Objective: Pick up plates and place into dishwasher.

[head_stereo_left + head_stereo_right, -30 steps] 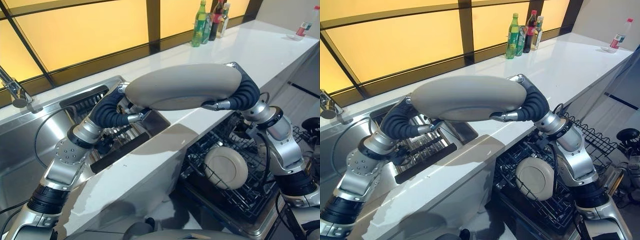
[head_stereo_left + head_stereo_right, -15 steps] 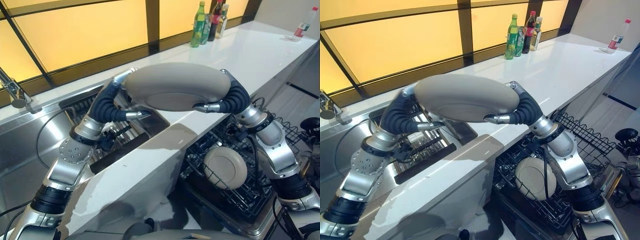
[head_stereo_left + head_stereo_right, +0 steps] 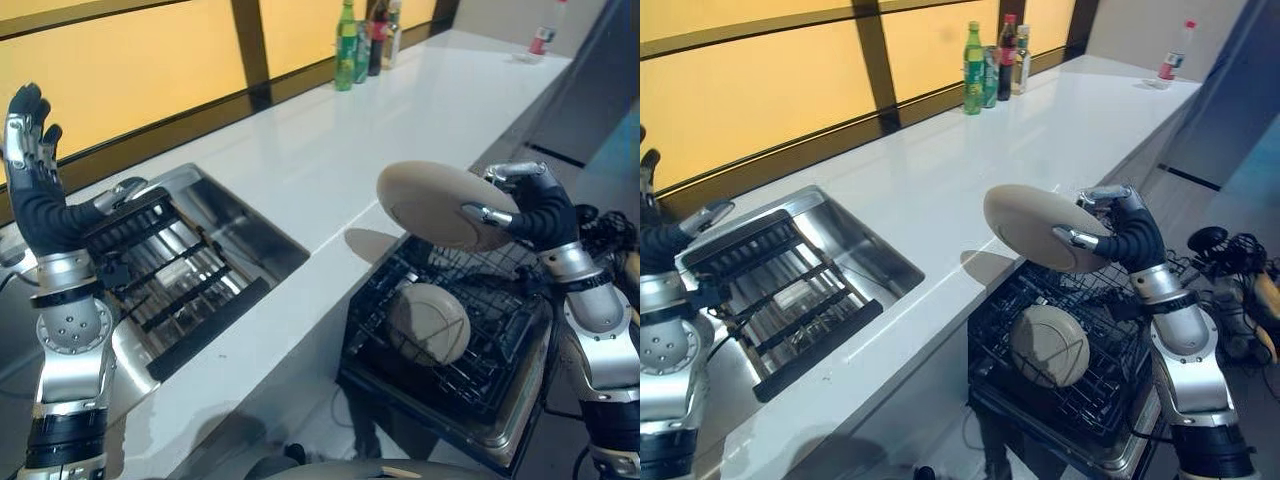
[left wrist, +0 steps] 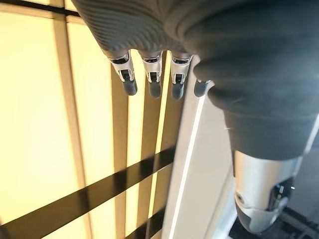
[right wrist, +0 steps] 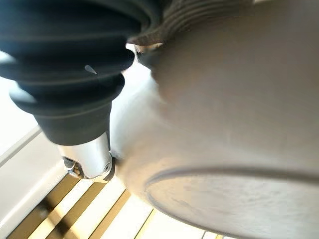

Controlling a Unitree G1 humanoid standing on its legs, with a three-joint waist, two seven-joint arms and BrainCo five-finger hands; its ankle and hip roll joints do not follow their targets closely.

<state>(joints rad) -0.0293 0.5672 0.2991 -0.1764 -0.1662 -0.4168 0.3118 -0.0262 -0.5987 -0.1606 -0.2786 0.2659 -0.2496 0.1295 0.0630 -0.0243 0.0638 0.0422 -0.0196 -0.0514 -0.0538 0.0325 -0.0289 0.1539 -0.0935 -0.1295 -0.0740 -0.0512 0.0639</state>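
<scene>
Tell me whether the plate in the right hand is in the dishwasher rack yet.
Not yet. The right hand holds the plate in the air above the rack, where another plate already stands.

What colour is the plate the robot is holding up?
The plate in the right hand is plain beige, clearest in the right eye view.

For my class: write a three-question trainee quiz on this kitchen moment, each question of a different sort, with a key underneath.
1. True or false: the right hand holds the beige plate above the dishwasher rack.
2. Multiple choice: the left hand is A) gripping a plate, B) raised with straight fingers, holding nothing, C) resting in the sink.
3. Fill in the missing word: a second plate already stands in the dishwasher ____.

Key
1. True; fingers and thumb are curled round its rim.
2. B.
3. rack.
</scene>
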